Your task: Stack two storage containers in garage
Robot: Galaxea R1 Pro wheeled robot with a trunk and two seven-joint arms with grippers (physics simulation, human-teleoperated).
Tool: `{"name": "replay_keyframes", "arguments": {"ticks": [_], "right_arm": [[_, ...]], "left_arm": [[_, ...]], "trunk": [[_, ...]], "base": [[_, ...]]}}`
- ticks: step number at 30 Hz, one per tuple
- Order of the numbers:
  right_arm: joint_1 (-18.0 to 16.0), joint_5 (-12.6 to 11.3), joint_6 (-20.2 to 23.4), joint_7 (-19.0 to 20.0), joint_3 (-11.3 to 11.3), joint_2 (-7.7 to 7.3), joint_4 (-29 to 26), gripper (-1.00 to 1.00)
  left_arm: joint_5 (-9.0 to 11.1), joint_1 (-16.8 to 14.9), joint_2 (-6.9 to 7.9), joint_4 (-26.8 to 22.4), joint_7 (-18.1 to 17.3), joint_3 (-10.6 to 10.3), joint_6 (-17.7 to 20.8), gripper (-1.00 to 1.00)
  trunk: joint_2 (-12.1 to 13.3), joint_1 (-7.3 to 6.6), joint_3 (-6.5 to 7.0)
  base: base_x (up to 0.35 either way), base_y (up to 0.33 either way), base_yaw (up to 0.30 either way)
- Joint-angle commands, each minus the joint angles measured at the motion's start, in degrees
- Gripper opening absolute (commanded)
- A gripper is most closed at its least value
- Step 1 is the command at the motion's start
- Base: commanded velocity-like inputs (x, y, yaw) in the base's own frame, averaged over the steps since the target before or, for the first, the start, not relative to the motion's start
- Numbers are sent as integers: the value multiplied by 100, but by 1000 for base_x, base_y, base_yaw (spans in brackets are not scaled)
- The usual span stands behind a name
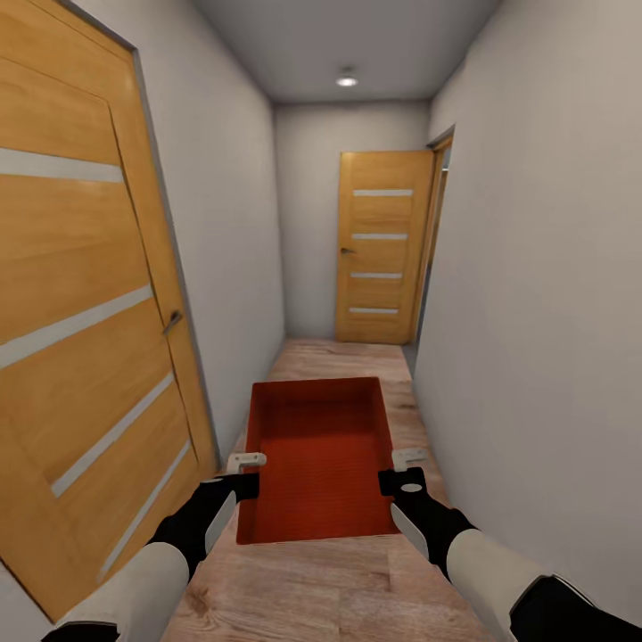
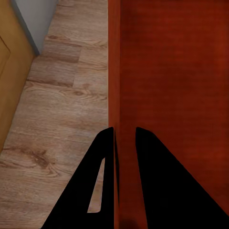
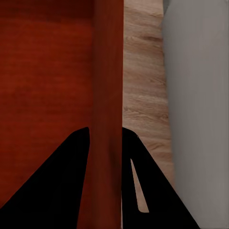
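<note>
Head view: 1 storage container point(image 1: 319, 459), orange-red, carried level above the wood plank floor point(image 1: 339, 584) of a narrow corridor. Left gripper point(image 1: 243, 474) and right gripper point(image 1: 403, 471) each clamp 1 long side wall, presumably to keep the load balanced in transit. Wooden door point(image 1: 85, 294) close on the left, plain wall point(image 1: 544, 294) close on the right; side clearance looks slim. Far door point(image 1: 382, 245) at the corridor end, way ahead open.

Left wrist view: fingers point(image 2: 157, 181) closed astride the container wall point(image 2: 113, 71), 1 inside, 1 outside.

Right wrist view: fingers point(image 3: 57, 181) likewise pinch the opposite wall point(image 3: 108, 71); grey wall just beside.
</note>
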Motion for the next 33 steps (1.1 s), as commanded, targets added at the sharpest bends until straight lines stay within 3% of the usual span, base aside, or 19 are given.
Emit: {"name": "replay_keyframes", "arguments": {"ticks": [1, 33], "right_arm": [[-23, 69, 41, -46, -33, -7, -21, -100], [-23, 74, 41, -46, -31, -7, -21, -100]], "left_arm": [[90, 5, 1, 7, 63, -114, 30, -100], [90, 5, 1, 7, 63, -113, 30, -100]], "trunk": [[-7, 6, -6], [-7, 6, -6]], "base": [[323, 0, 0], [323, 0, 0]]}}
